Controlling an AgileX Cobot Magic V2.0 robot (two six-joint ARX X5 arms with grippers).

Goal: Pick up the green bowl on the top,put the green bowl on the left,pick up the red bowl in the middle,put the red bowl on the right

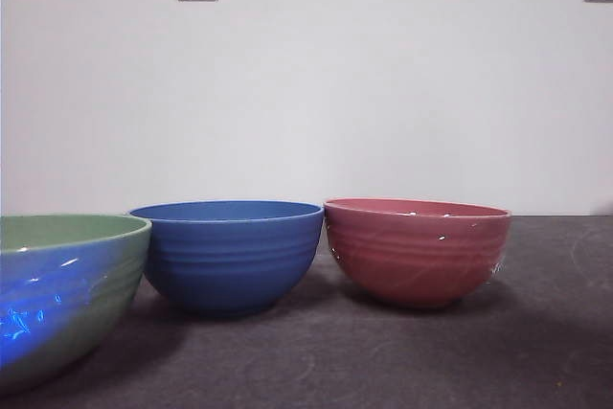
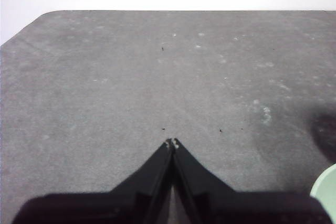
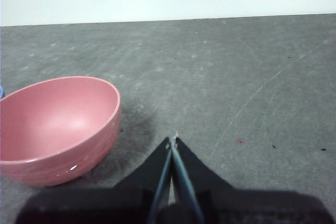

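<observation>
On the dark grey table (image 1: 402, 361), three bowls stand upright, mouths up, in a row. The green bowl (image 1: 57, 294) is nearest, at 8 o'clock in the front view; the blue bowl (image 1: 228, 254) is central; the red bowl (image 1: 417, 251) is at 3 o'clock. The left gripper (image 2: 172, 142) and right gripper (image 3: 172, 141) hover above bare tabletop, jaws closed, holding nothing.
</observation>
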